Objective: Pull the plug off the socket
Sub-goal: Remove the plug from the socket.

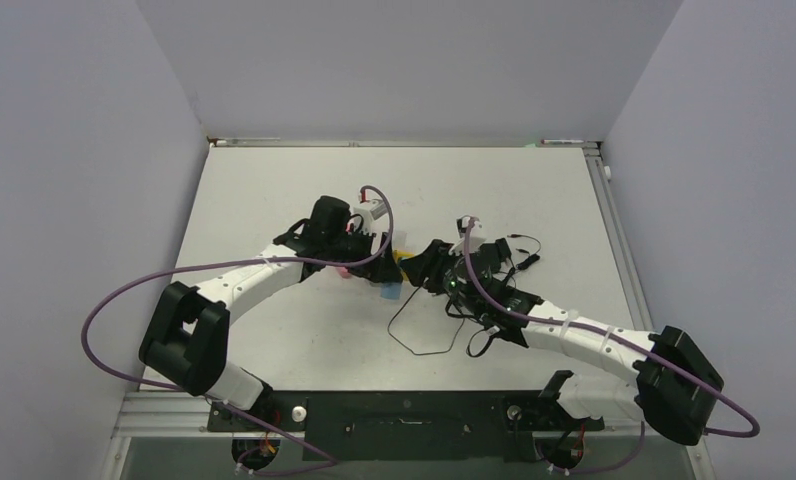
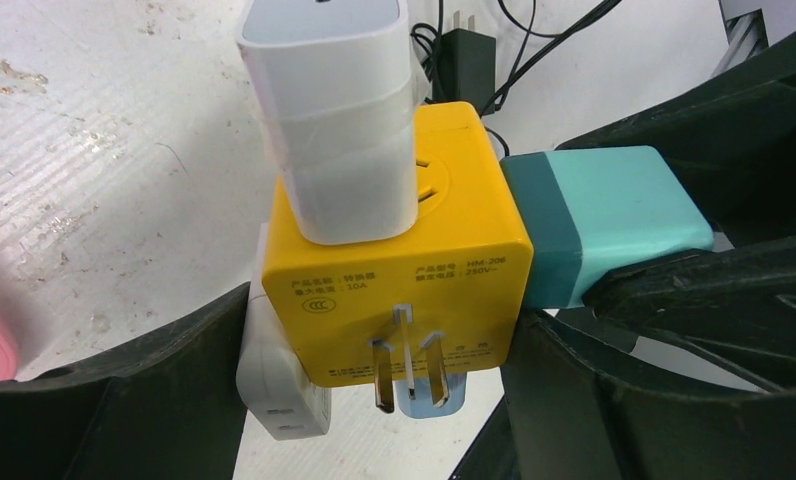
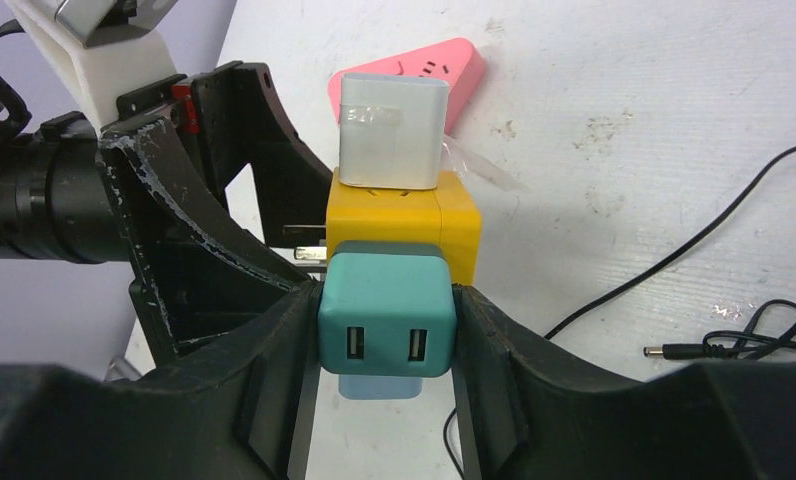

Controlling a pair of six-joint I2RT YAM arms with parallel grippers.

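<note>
A yellow cube socket (image 2: 399,270) carries a white plug (image 2: 334,110) on top, a teal USB plug (image 2: 599,220) on its right face, a white charger (image 2: 274,385) on its left and a light blue plug (image 2: 429,400) beneath. My left gripper (image 2: 374,400) is shut round the cube, one finger against the white charger. My right gripper (image 3: 386,330) is shut on the teal plug (image 3: 386,312), which sits flush against the cube (image 3: 404,215). In the top view both grippers (image 1: 379,250) (image 1: 419,268) meet at the cube (image 1: 402,258) mid-table.
A pink socket block (image 3: 414,75) lies to the left of the cube. Black cables (image 3: 674,260) with a barrel connector (image 3: 664,352) and a black adapter (image 2: 464,55) lie on the table to the right. A thin cable loop (image 1: 424,335) lies toward the near edge.
</note>
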